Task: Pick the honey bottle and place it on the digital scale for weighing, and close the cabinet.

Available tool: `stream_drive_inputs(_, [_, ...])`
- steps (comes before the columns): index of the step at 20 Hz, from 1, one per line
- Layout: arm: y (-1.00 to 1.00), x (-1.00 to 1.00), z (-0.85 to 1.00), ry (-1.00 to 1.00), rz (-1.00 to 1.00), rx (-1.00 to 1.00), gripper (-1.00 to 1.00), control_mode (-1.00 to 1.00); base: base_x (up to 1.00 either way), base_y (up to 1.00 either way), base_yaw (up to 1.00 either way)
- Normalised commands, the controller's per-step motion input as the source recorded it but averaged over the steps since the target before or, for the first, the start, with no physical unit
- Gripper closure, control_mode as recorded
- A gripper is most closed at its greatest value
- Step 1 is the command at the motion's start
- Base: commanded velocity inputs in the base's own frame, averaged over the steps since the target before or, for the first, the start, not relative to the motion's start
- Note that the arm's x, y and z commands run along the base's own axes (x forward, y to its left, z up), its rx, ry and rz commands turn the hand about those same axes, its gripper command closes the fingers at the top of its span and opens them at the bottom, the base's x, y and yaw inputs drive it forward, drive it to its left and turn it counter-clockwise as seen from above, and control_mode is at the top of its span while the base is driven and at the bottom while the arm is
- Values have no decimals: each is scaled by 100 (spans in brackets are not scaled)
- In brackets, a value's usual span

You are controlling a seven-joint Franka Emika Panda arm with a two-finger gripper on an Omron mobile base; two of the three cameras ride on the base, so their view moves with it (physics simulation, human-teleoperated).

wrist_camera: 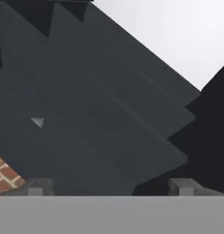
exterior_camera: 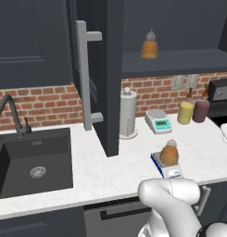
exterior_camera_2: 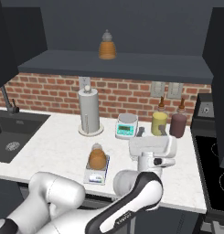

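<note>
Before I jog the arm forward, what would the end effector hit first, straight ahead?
Probably the dark cabinet: beyond the open end effector, only its dark shelf and walls lie ahead. Depth is unclear.

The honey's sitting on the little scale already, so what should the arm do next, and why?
Probably swing toward the open cabinet door to push it shut. The honey bottle already rests on the digital scale, and the tool holds nothing, fingers apart, facing the dark cabinet.

White counter point(exterior_camera: 110, 171): digital scale point(exterior_camera: 167, 167), towel roll point(exterior_camera: 128, 113), perhaps two jars point(exterior_camera: 192, 111).
</note>
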Motion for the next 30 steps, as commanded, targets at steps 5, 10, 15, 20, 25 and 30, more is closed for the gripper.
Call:
stream_drive_inputs(5, [-10, 13, -6, -31, -2, 1, -100, -100, 0, 0, 0])
stream_drive_inputs(10, [-34, 30, -13, -23, 5, 5, -100, -100, 0, 0, 0])
stream_drive_inputs(15, [-55, 37, -14, -7, 16, 5, -100, -100, 0, 0, 0])
stream_drive_inputs(20, [-98, -2, -8, -8, 19, 3, -100, -100, 0, 0, 0])
stream_drive_inputs(25, [-86, -33, -20, -21, 15, 0, -100, -100, 0, 0, 0])
stream_drive_inputs(30, [-27, -34, -29, -64, 19, 0, -100, -100, 0, 0, 0])
